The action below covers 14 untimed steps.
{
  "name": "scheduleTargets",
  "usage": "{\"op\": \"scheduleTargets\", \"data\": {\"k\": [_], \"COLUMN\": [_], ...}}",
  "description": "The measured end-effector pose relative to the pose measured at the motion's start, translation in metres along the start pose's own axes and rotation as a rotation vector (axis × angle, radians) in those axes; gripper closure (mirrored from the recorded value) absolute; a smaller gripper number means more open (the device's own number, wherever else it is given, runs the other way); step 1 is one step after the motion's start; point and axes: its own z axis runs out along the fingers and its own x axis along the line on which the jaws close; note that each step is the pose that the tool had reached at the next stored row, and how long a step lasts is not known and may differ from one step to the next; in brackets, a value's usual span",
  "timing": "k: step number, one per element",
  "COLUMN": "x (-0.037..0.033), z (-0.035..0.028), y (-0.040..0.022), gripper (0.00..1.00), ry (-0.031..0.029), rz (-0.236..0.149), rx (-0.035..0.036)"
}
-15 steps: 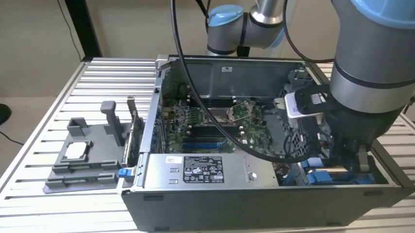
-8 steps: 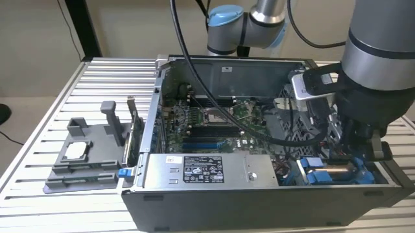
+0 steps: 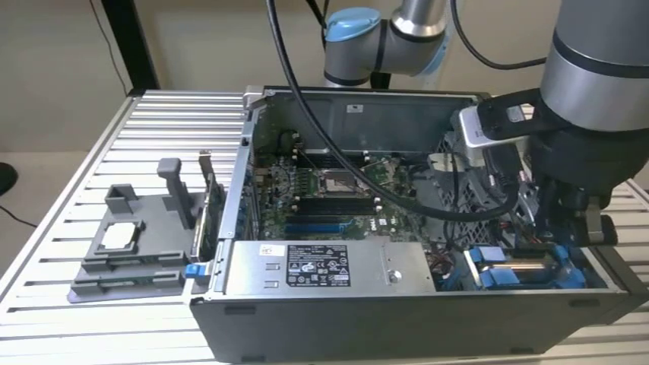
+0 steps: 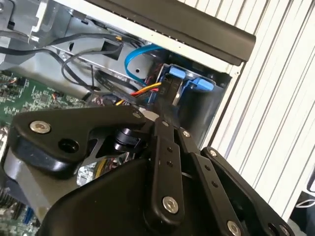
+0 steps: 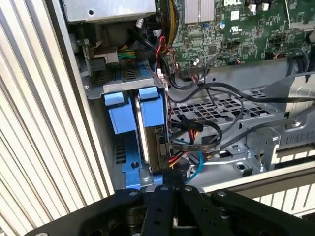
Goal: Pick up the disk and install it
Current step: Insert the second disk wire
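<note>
I'm holding the hand [image 5: 165, 184] clenched just above the disk [image 5: 147, 132], which is sitting edgewise in the blue bay [image 5: 123, 115] at the computer case's [image 3: 406, 319] corner, right below my hand.

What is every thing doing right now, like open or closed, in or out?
computer case: side panel off, insides open to view.
disk: standing on edge in the blue bay at the case corner.
gripper: down over the disk's end.
small silver chip: lying flat on the grey holder, outside the case.
</note>
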Motion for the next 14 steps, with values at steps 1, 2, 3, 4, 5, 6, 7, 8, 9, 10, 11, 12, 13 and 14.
{"op": "scheduleTargets", "data": {"k": [1, 2, 3, 4, 5, 6, 7, 8, 9, 10, 11, 12, 13, 14], "x": [0.0000, 0.0000, 0.0000, -0.0001, -0.0001, 0.0000, 0.0000, 0.0000, 0.0000, 0.0000, 0.0000, -0.0001, -0.0001, -0.0001], "z": [0.0001, 0.0001, 0.0001, 0.0001, 0.0001, 0.0002, 0.0002, 0.0003, 0.0002, 0.0002, 0.0002, 0.0002, 0.0002, 0.0002], "y": [-0.0001, -0.0002, -0.0002, -0.0003, -0.0003, -0.0003, -0.0003, -0.0003, -0.0004, -0.0004, -0.0004, -0.0005, -0.0005, -0.0005], "gripper": [1.00, 1.00, 1.00, 1.00, 1.00, 1.00, 1.00, 1.00, 1.00, 1.00, 1.00, 1.00, 1.00, 1.00], "ry": [0.0055, 0.0108, 0.0168, 0.0234, 0.0294, 0.0362, 0.0422, 0.0475, 0.0523, 0.0571, 0.0619, 0.0664, 0.0707, 0.0750], "rz": [0.001, 0.003, 0.004, 0.005, 0.006, 0.007, 0.009, 0.010, 0.012, 0.013, 0.015, 0.016, 0.018, 0.020], "rx": [-0.0185, -0.0349, -0.0529, -0.0707, -0.0869, -0.1054, -0.1227, -0.1404, -0.1572, -0.1745, -0.1918, -0.2093, -0.2271, -0.2452]}}
